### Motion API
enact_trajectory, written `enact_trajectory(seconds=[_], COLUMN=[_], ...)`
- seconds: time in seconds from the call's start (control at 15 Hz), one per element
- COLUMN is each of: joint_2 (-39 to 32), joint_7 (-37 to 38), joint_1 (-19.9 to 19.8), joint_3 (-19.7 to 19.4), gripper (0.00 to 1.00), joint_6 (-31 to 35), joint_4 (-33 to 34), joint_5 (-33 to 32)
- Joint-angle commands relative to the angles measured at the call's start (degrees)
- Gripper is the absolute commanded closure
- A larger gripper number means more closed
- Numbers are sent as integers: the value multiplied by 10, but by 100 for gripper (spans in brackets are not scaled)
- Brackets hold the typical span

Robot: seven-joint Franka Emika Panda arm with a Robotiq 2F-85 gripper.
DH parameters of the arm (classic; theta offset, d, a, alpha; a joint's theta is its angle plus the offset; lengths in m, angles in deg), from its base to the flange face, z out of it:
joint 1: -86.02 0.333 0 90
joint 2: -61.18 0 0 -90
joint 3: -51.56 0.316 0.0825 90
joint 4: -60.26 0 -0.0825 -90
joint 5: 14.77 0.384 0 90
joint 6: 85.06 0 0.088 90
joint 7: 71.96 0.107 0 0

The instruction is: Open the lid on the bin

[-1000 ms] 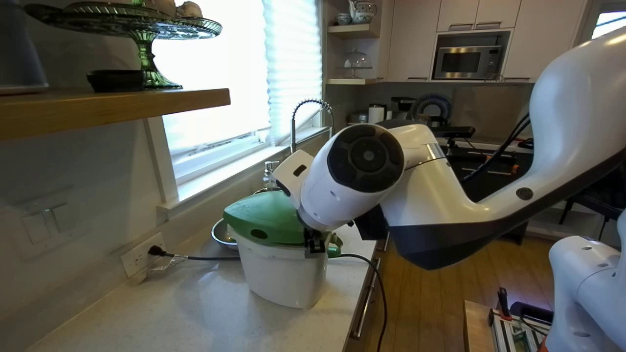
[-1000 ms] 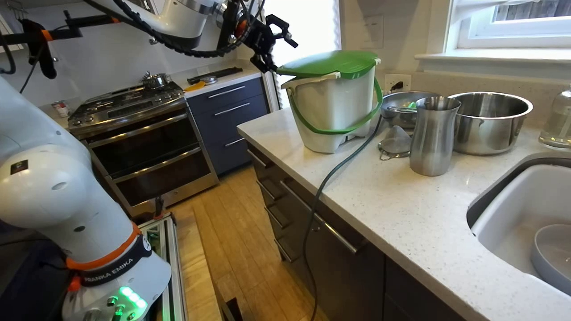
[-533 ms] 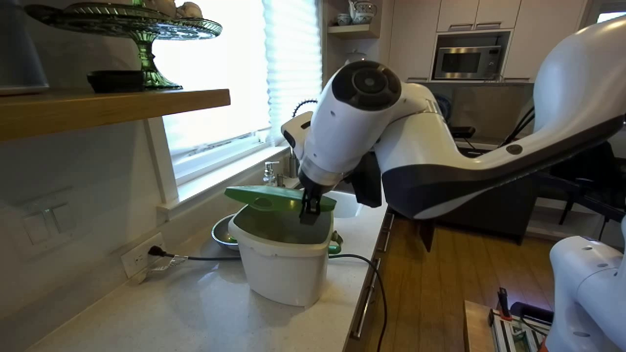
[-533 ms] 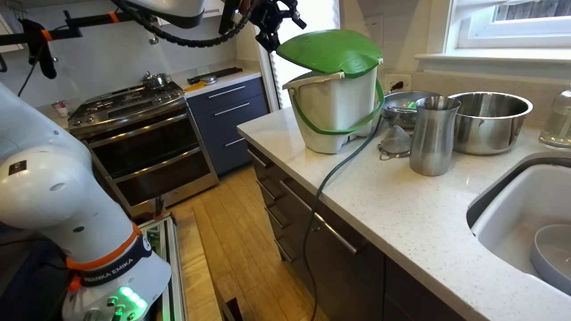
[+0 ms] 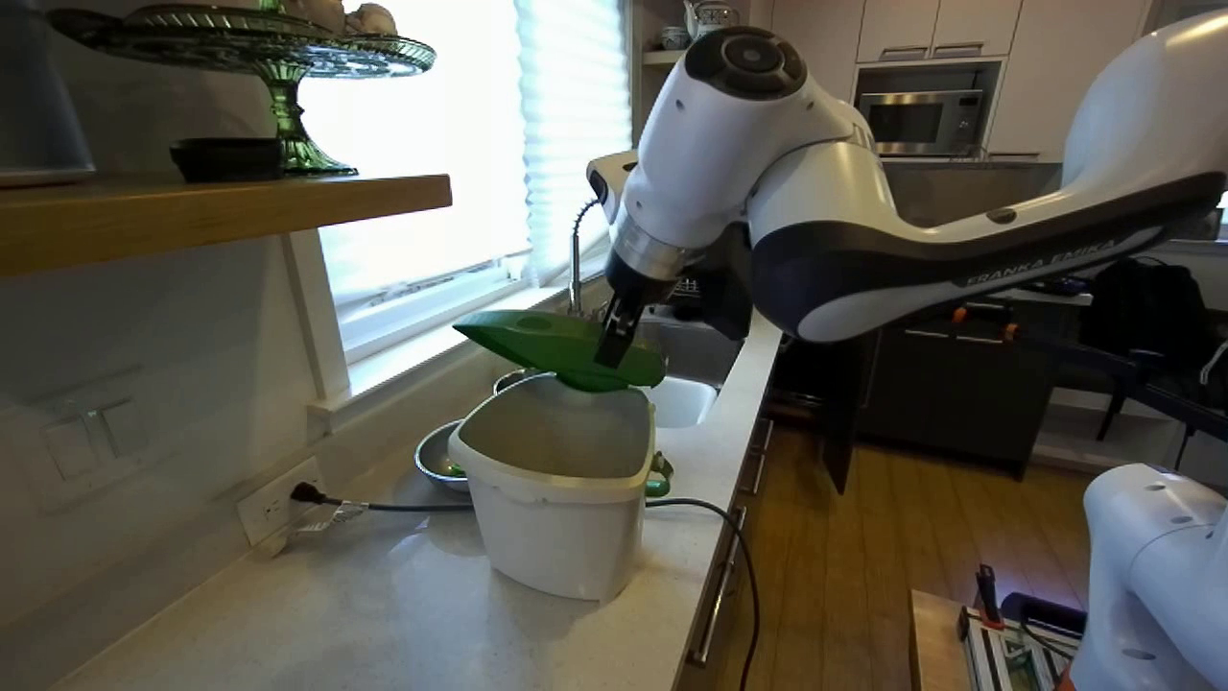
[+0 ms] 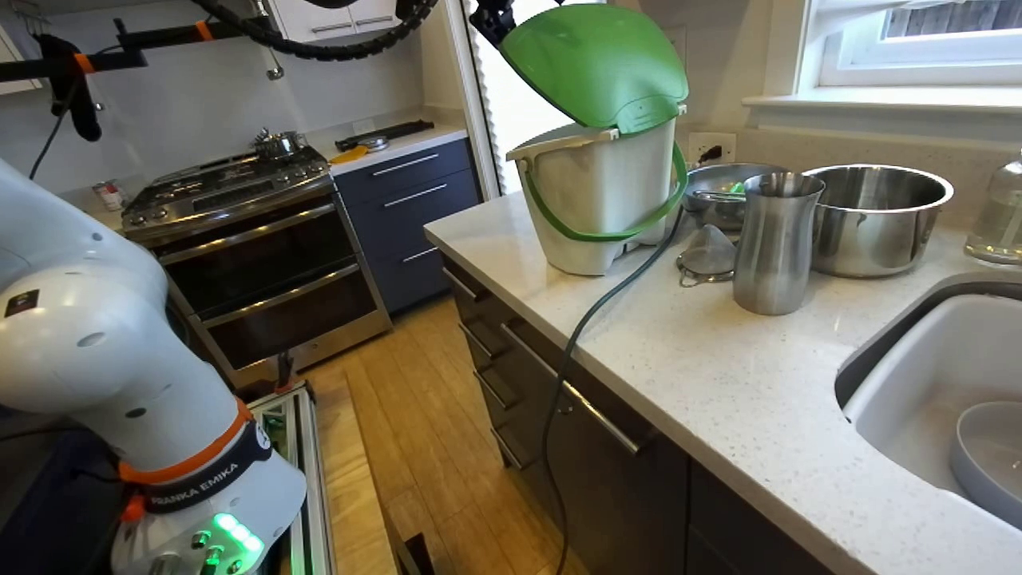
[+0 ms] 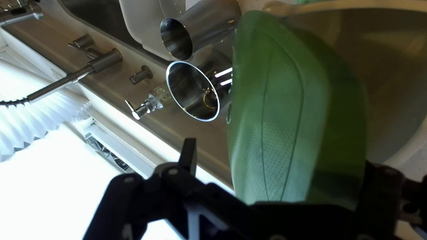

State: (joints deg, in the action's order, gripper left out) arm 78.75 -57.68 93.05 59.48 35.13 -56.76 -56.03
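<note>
In an exterior view, the white bin [image 6: 595, 196] is standing on the counter [image 6: 687, 351] with its mouth open, the green lid [image 6: 603, 64] tilting up above its right side. The bin's pale inner wall [image 5: 576, 437] is showing; its floor is lying hidden. Next, a steel bowl [image 6: 713, 214] is holding something green [image 6: 736, 188]; a steel pitcher [image 6: 773, 255] and a steel pot [image 6: 882, 239] are standing farther right, their contents unclear. The sink [image 6: 910, 391] is holding a gray bowl [image 6: 990, 459]. Compared with 0.5 s ago, the gripper [image 7: 280, 155] is riding higher, its 2 fingers [image 7: 189, 155] standing apart with the lid between them, and the lid is leaning back more steeply.
</note>
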Motion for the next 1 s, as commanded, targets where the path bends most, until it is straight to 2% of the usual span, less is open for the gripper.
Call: enact_trajectory(seconds=[0.0, 0.93], joint_2=[17, 36], joint_7=[-9, -8], joint_1=[-16, -68], joint_3=[-7, -40], gripper=[0, 0], joint_6=[13, 37], joint_4=[1, 17], joint_5=[27, 60])
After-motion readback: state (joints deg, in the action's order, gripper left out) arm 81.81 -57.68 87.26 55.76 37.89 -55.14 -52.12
